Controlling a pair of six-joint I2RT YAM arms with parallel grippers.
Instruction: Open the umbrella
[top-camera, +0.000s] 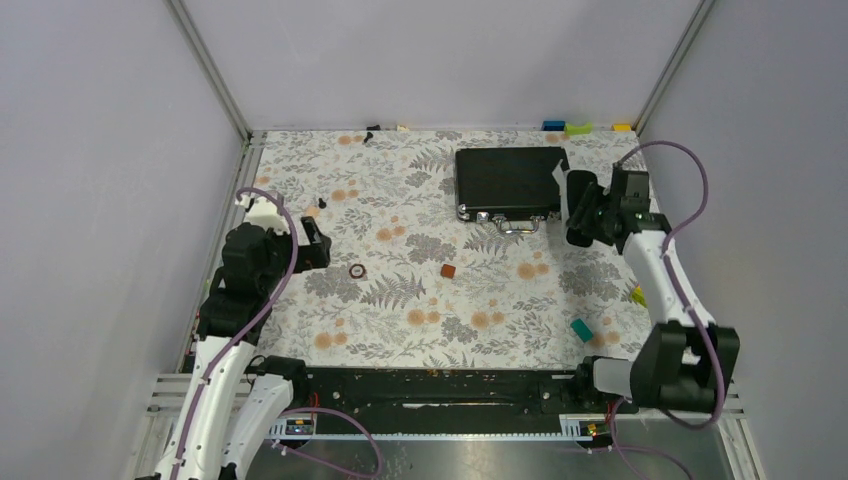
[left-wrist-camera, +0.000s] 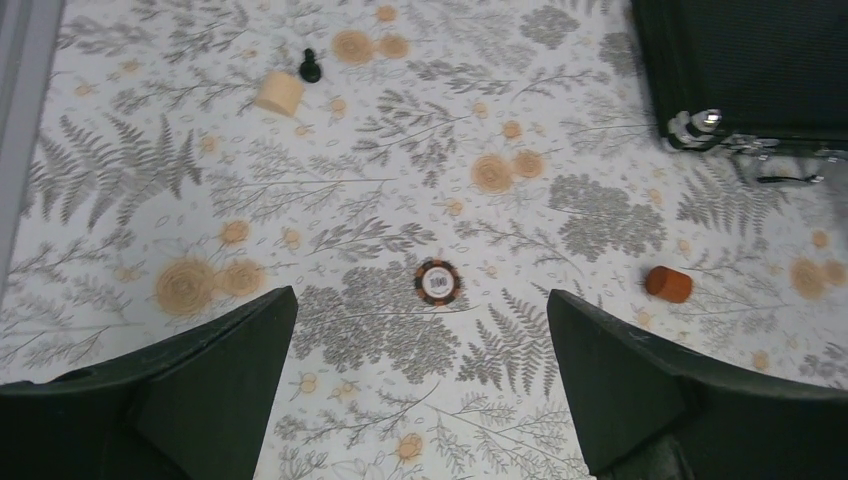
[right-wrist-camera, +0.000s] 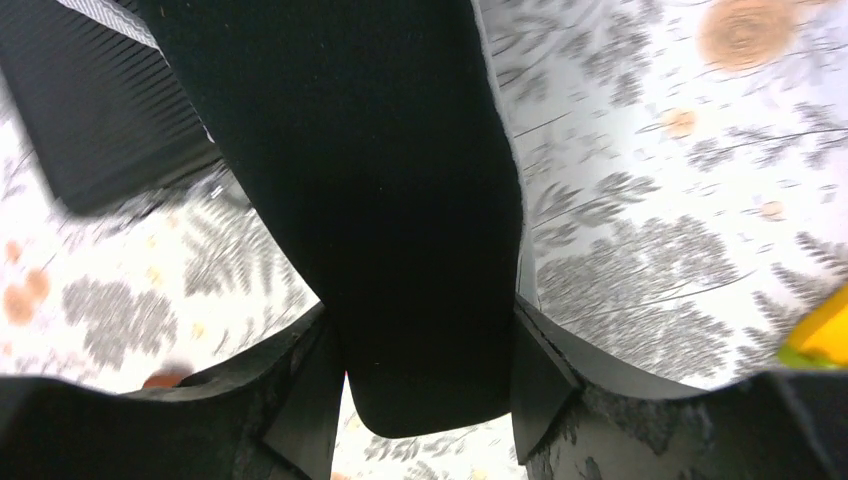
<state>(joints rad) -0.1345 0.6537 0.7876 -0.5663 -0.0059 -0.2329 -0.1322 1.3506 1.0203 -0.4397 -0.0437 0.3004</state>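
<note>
On the far right of the table (top-camera: 420, 330), beside the flat briefcase (top-camera: 508, 180), the right gripper (right-wrist-camera: 430, 385) is clamped partway closed on a black oval case (right-wrist-camera: 400, 200). Over the left side, the left gripper (left-wrist-camera: 420, 310) gapes wide and empty above a poker chip (left-wrist-camera: 437, 281). Where the umbrella is cannot be told.

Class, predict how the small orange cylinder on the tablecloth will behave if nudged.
The orange cylinder appears to lie on its side, so a nudge across its axis would probably roll it. It looks tiny beside the briefcase, so it is likely light and easily knocked away.
</note>
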